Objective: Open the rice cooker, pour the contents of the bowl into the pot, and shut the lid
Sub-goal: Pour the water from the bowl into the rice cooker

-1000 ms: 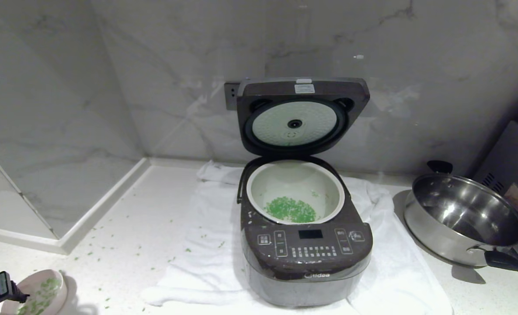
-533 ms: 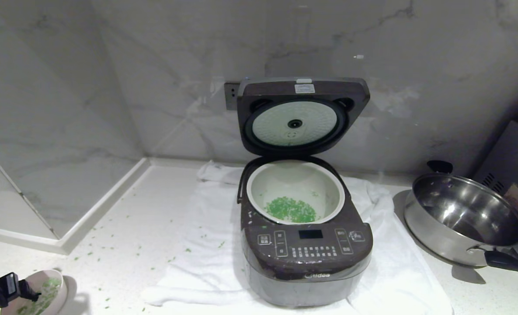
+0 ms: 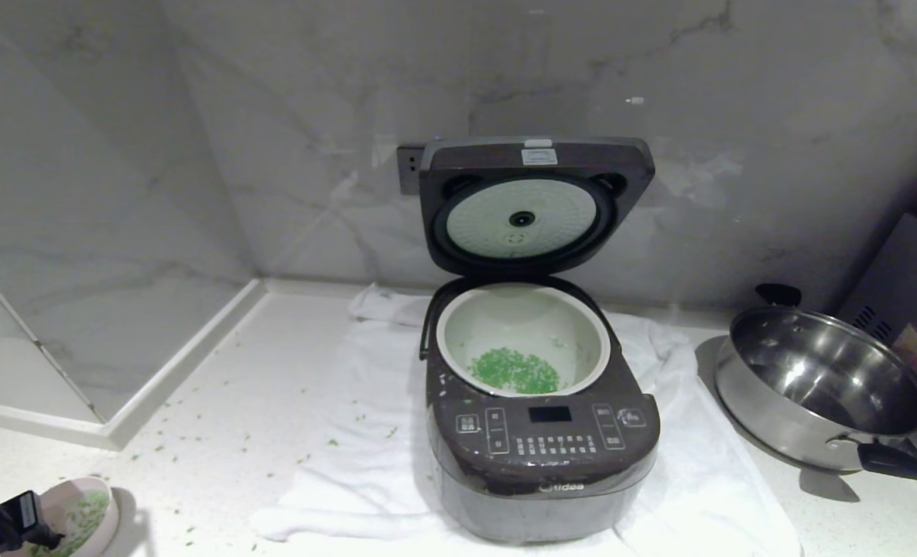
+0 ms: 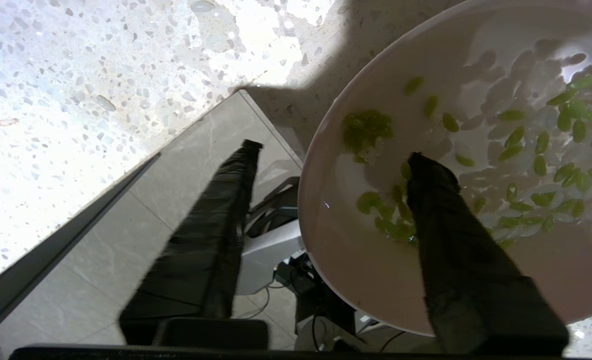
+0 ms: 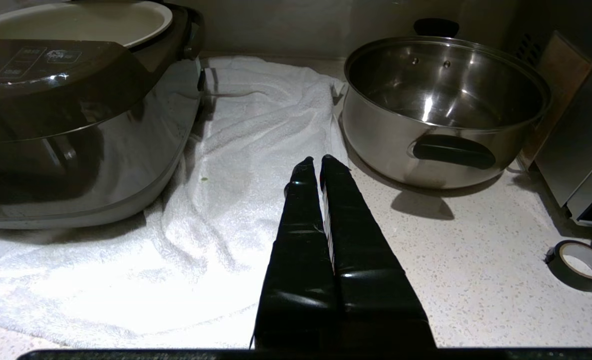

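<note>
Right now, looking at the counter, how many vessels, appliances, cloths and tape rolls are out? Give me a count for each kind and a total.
Vessels: 2, the pink bowl and the steel pan
Appliances: 2, the rice cooker, lid up, inner pot inside it, and the grey vented appliance at the right edge
Cloths: 1, the white towel
Tape rolls: 1, the black tape roll
Total: 6
</note>
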